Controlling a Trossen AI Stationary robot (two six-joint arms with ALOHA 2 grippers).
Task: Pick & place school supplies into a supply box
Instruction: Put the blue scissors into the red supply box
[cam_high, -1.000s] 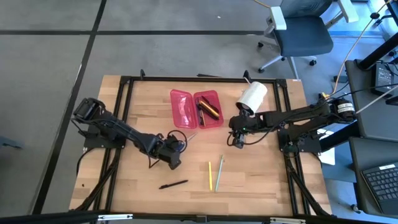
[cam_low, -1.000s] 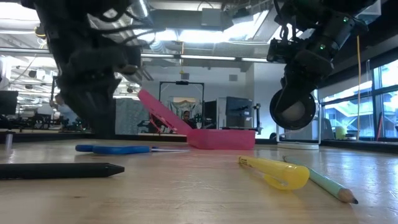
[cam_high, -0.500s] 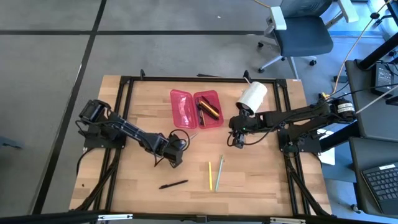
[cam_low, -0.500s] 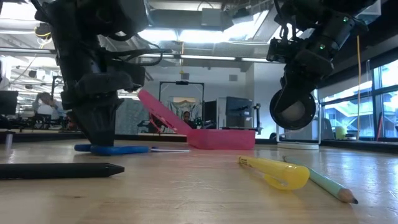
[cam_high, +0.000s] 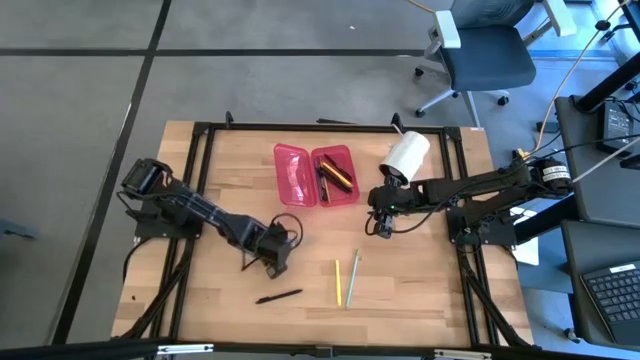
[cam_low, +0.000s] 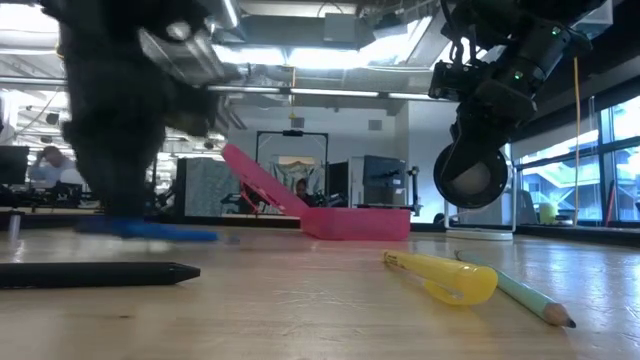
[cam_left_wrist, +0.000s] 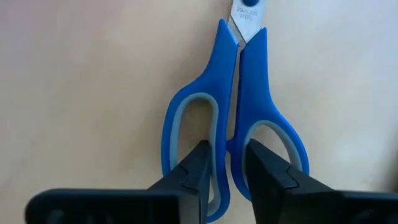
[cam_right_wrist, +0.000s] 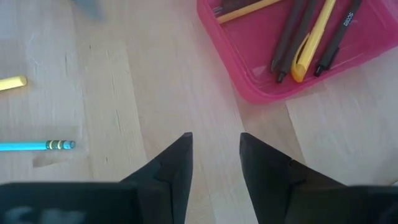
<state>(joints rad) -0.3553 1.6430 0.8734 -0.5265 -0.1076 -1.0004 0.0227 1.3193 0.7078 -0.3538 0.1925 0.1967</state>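
Note:
Blue-handled scissors (cam_left_wrist: 230, 81) lie under my left gripper (cam_left_wrist: 227, 155), which is shut on their handles near the table's middle (cam_high: 276, 246); in the high view the gripper hides them. The pink supply box (cam_high: 316, 175) lies open at the far middle, with several pens in its right half (cam_right_wrist: 298, 50). My right gripper (cam_high: 383, 226) hovers open to the right of the box with nothing between its fingers (cam_right_wrist: 214, 155). A yellow pen (cam_high: 338, 283), a green pencil (cam_high: 352, 278) and a black pen (cam_high: 278, 297) lie flat on the table near its front. My left gripper has one finger (cam_left_wrist: 196, 168) in each handle loop of the scissors. It pinches the loops' two inner bars (cam_left_wrist: 219, 134) between the fingers. The fingers point down from above. The scissors stay level; whether they are clear of the table I cannot tell.
A big white roll (cam_high: 405, 155) stands at the far right, beside the right arm. Black frame rails (cam_high: 195, 200) run along the table's left, right and far sides. Bare wood lies between the box and the loose pens.
My left gripper came down onto the scissors and shut on their handles. It has then gone slightly toward the table's front edge, and the scissors have gone along with it. My right gripper has kept still.

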